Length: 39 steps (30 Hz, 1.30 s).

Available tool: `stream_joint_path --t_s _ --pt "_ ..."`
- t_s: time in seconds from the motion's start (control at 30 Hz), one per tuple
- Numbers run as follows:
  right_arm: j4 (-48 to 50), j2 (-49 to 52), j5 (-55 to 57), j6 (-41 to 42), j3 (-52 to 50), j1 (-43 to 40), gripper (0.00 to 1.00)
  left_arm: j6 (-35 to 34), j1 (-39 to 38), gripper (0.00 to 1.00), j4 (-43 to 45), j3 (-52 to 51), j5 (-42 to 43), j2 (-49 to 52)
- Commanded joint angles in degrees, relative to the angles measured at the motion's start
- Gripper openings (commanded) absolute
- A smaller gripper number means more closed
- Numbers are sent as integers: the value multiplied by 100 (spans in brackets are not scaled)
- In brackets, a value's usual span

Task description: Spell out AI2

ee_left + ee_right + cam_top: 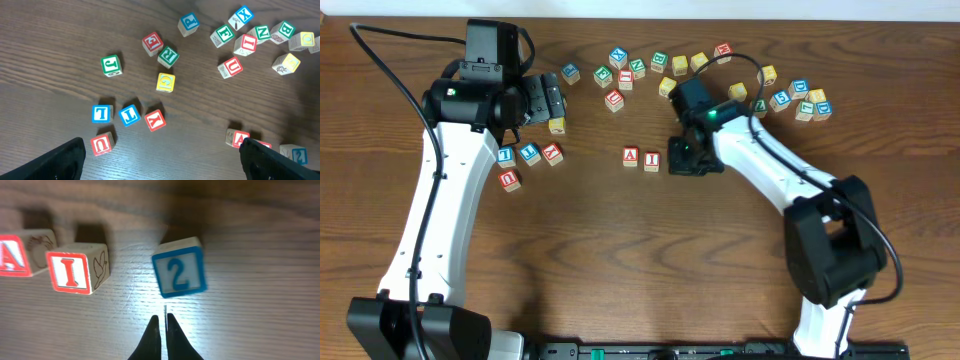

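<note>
The red "A" cube [15, 254] and the red "I" cube [75, 268] stand side by side, with the blue "2" cube [179, 272] a gap to the right of the "I" and slightly askew. My right gripper [164, 319] is shut with nothing in it, its tips just short of the "2". From overhead, "A" [630, 156] and "I" [651, 160] sit mid-table, and the right gripper [686, 158] hides the "2". My left gripper [545, 100] hovers wide open at the back left. In its wrist view the left gripper [162, 167] has "A" [238, 138] beside its right finger.
A red U cube [510, 180], two blue cubes [529, 153] and a red cube [553, 153] lie at the left. A yellow cube [557, 126] sits below the left gripper. Several loose cubes [625, 78] spread along the back, with more at the back right [800, 98].
</note>
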Motion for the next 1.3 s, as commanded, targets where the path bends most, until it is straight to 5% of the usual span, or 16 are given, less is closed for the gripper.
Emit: stream_joint_path --t_s 0.0,0.53,0.77,1.27 --pt "-103 -367 15 81 214 -389 1 52 13 98 -15 52 -70 -76" --pt "83 101 -299 658 -146 -811 1 -79 13 98 -258 46 444 -74" --pt "472 107 -304 704 -404 -765 1 -732 13 10 -81 -605 448 120" --pt "1106 107 -350 811 -903 -699 1 -282 -249 7 1309 -1493 1971 1228"
